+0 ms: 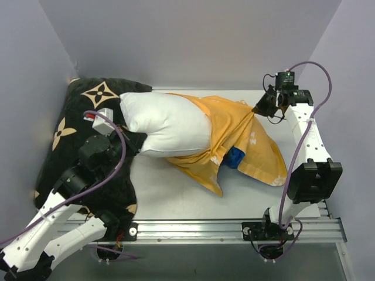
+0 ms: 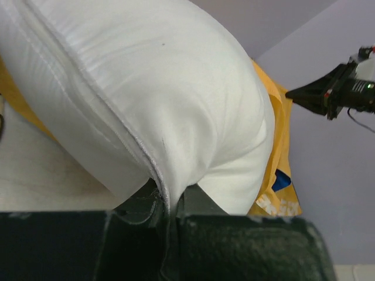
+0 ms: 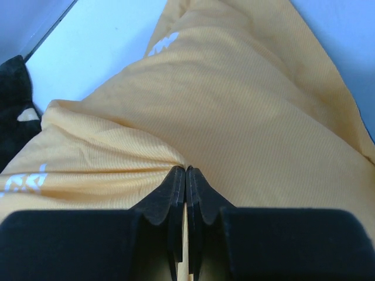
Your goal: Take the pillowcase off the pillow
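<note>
The plump white pillow (image 1: 167, 122) is held up over the table's middle, its left half bare. The orange-yellow pillowcase (image 1: 243, 137) with white lettering covers its right end and trails loose to the right, a bit of blue (image 1: 235, 157) showing at its lower edge. My left gripper (image 1: 136, 140) is shut on the pillow's lower left seam, as the left wrist view (image 2: 167, 202) shows. My right gripper (image 1: 256, 109) is shut on a pinched fold of the pillowcase (image 3: 234, 99) at the far right, as the right wrist view (image 3: 186, 171) shows.
A black cushion with tan flower motifs (image 1: 70, 126) lies at the left under my left arm. Grey walls close in the back and sides. A metal rail (image 1: 193, 228) runs along the table's near edge.
</note>
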Controlling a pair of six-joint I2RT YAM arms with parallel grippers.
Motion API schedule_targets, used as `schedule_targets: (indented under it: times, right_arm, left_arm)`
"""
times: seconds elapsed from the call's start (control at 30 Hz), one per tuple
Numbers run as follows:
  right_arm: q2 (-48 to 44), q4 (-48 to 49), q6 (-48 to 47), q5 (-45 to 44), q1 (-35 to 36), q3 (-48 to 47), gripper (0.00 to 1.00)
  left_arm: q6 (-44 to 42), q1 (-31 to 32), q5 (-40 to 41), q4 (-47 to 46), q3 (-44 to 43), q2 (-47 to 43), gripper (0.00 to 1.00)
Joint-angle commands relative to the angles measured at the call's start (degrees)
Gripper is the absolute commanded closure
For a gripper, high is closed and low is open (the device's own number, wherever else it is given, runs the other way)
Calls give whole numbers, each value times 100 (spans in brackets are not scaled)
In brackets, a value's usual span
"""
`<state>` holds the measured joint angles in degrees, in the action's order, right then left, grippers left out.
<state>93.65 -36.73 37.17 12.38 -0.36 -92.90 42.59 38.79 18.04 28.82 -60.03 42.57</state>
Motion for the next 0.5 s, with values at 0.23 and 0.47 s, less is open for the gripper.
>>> schedule_targets:
  times: [0.23, 0.47]
  right_arm:
    - [-523, 8, -1299, -1089, 1283, -210, 61]
    - [91, -202, -2703, -677, 2514, -1272, 27]
  left_arm:
    - [495, 1013, -1595, -1203, 1876, 191, 100]
    - [2076, 2386, -786, -1221, 3645, -179, 100]
